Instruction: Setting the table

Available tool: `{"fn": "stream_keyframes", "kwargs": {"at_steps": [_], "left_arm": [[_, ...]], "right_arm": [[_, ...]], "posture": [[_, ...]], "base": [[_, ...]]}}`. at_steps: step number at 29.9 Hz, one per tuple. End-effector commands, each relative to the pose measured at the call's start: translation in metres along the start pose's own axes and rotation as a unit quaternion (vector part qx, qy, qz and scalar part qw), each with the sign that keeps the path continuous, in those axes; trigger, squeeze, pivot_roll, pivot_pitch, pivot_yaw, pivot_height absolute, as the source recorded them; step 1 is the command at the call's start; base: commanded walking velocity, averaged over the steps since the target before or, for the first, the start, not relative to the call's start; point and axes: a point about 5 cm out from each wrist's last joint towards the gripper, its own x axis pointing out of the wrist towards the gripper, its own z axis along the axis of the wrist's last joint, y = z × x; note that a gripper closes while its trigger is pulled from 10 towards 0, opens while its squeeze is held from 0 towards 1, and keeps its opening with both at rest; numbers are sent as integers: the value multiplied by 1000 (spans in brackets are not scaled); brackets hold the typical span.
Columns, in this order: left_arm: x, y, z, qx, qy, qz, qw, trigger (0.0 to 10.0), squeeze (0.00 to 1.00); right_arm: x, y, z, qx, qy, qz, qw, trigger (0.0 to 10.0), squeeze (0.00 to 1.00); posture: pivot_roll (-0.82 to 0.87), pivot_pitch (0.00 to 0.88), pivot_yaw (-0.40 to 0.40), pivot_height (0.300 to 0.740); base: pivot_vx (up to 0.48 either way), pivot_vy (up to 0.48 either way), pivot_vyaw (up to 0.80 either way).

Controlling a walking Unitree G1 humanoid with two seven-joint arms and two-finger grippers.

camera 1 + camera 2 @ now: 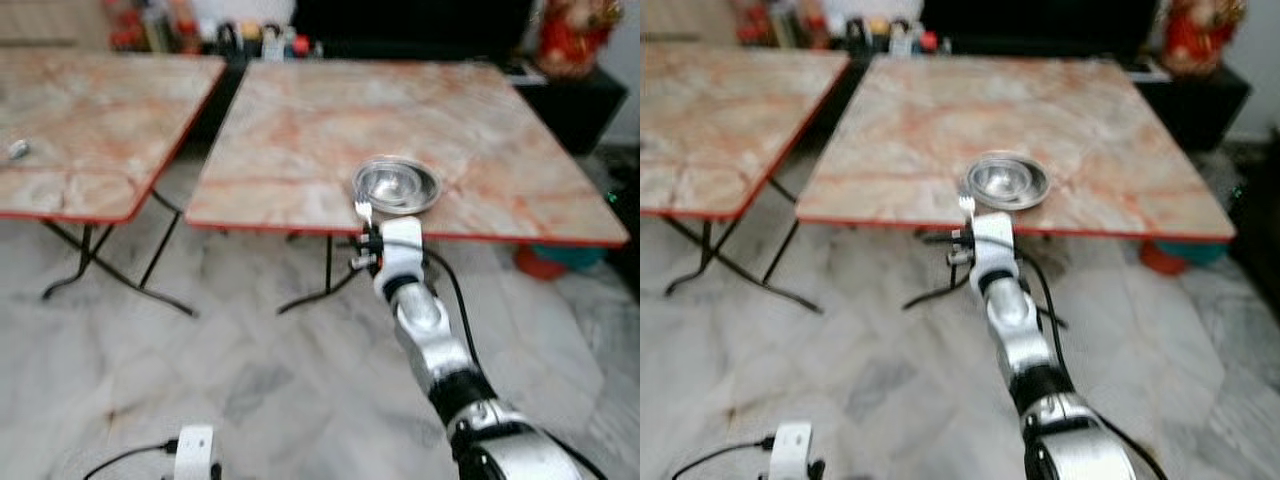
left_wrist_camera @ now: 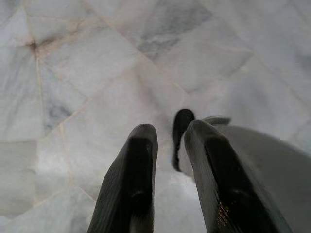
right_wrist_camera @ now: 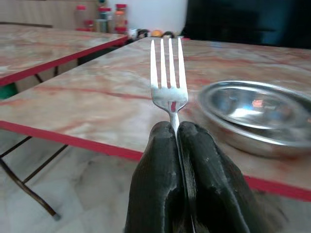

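Fork [image 3: 168, 77] about level, pinched between closed right jaws; tines beside steel bowl [image 3: 257, 114]; left jaws slightly apart

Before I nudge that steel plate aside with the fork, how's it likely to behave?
The steel plate looks thin and shiny, so probably light and likely to slide easily on the smooth table. It sits close to the red near edge, so a push that way could tip it off. The fork, clamped in the right pincer, seems stiff enough.
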Motion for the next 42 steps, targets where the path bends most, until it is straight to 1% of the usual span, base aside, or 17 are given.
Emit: {"fn": "stream_keyframes", "kwargs": {"at_steps": [1, 10, 14, 27, 39, 42], "left_arm": [[0, -2, 0, -6, 3, -1, 1000, 10000, 0], [0, -3, 0, -6, 3, -2, 1000, 10000, 0], [0, -3, 0, -5, 3, -2, 1000, 10000, 0], [0, -4, -1, -6, 3, -4, 1000, 10000, 0], [0, -4, -2, -6, 2, -3, 1000, 10000, 0], [0, -5, -1, -5, 2, -4, 1000, 10000, 0]], "right_arm": [[0, -7, 1, 2, 0, -9, 1000, 10000, 0], [1, -7, 1, 15, 5, -13, 1000, 10000, 0], [1, -8, 1, 17, 2, -12, 1000, 10000, 0], [1, -8, 4, 17, -6, -11, 1000, 10000, 0], [0, -7, 7, -2, -22, -5, 1000, 10000, 0], [0, -7, 8, -6, -25, -4, 1000, 10000, 0]], "posture": [[69, 89, -52, 740], [71, 90, -52, 740], [70, 90, -52, 740], [71, 93, -53, 740], [71, 94, -52, 740], [70, 93, -54, 740]], "base": [[322, 0, 0], [321, 0, 0], [320, 0, -739], [319, 0, 0], [320, 0, 0], [321, 0, 540]]}}
